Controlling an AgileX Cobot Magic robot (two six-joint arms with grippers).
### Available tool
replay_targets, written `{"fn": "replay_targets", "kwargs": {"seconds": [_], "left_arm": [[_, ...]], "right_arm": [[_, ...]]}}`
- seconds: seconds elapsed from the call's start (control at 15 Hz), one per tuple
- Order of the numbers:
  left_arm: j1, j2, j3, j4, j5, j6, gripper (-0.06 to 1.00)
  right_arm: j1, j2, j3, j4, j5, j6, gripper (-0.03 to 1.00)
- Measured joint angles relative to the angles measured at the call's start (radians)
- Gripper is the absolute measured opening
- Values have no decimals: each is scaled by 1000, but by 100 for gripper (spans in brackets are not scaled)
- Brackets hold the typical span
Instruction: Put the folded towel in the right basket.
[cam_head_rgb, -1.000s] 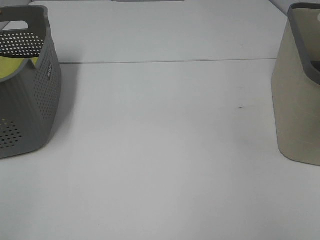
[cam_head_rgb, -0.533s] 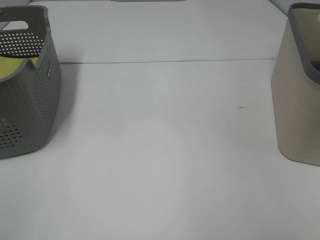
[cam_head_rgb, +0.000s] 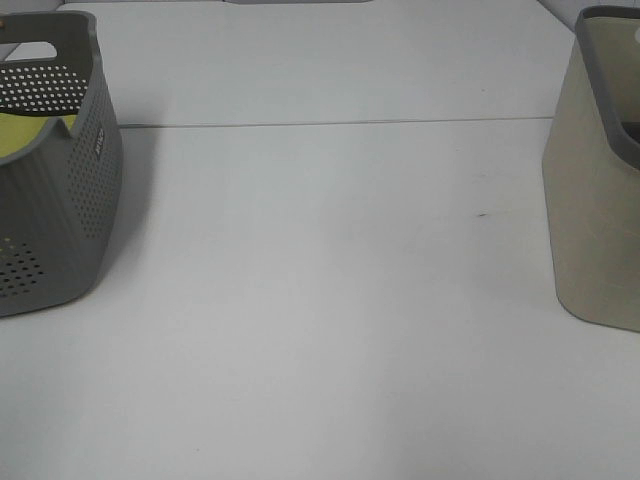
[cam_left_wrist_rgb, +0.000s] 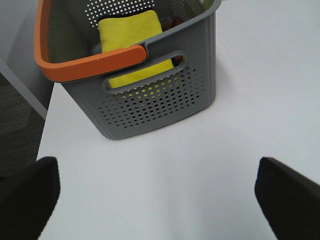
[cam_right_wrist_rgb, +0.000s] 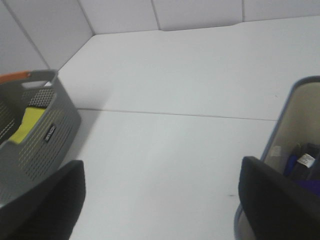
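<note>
A folded yellow towel (cam_left_wrist_rgb: 131, 35) lies inside the grey perforated basket (cam_left_wrist_rgb: 165, 95) with an orange handle (cam_left_wrist_rgb: 95, 62). That basket stands at the table's left edge in the exterior high view (cam_head_rgb: 70, 230), with the towel (cam_head_rgb: 25, 135) showing over its rim. The beige right basket (cam_head_rgb: 595, 220) stands at the right edge. My left gripper (cam_left_wrist_rgb: 160, 200) is open and empty, in front of the grey basket. My right gripper (cam_right_wrist_rgb: 160, 200) is open and empty, above the table between the baskets. Neither gripper shows in the exterior high view.
The white table (cam_head_rgb: 330, 300) runs between the baskets, with a seam across it (cam_head_rgb: 330, 123). The right basket (cam_right_wrist_rgb: 295, 150) holds dark blue items (cam_right_wrist_rgb: 305, 167). The table's left edge drops to dark floor (cam_left_wrist_rgb: 15, 120) beside the grey basket.
</note>
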Motion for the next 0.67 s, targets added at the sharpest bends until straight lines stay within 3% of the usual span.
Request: {"fn": "replay_targets", "kwargs": {"seconds": [0.2,0.4,0.67], "left_arm": [[0,0,0,0,0,0,99],[0,0,0,0,0,0,99],[0,0,0,0,0,0,99]], "right_arm": [[151,-190,123,-147,83,60,81],[161,-447,281,-365,151,266,81],[161,-773,485,-612,168,504,81]]}}
